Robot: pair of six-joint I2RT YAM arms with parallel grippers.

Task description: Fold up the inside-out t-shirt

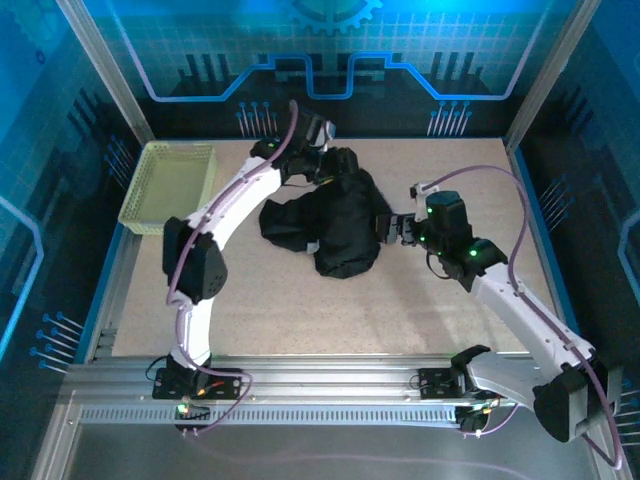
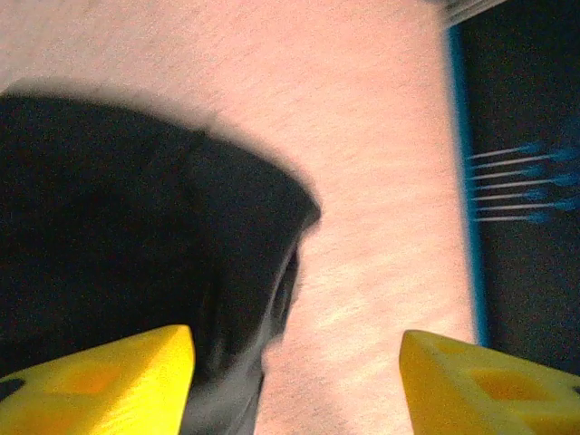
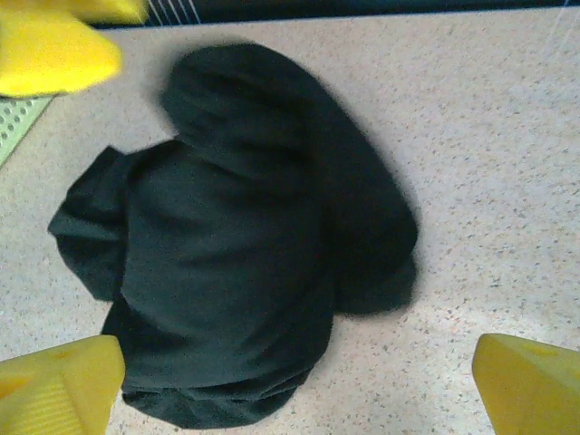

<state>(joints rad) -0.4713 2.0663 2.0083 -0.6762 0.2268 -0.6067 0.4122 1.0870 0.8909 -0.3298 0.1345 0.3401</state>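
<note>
The t-shirt (image 1: pixel 335 222) lies limp and bunched mid-frame, my left gripper (image 2: pixel 294 362) and right gripper (image 3: pixel 294 390) both spread empty, so I'd pinch a loose outer edge.

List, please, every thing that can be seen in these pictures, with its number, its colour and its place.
crumpled black fabric t-shirt: one, black, heaped in the middle of the table.
pale yellow-green mesh basket: one, yellow-green, far left corner of the table, apart from the t-shirt.
speckled beige table: one, beige, under everything.
blue-lit wall panels: blue, on three sides of the table.
silver metal rail: one, silver, near edge, bearing the arm bases.
left arm: one, white with purple cable, reaching to the t-shirt's far edge.
right arm: one, white with purple cable, reaching to the t-shirt's right side.
left gripper: one, yellow fingers, open.
right gripper: one, yellow fingers, open, above the t-shirt.
</note>
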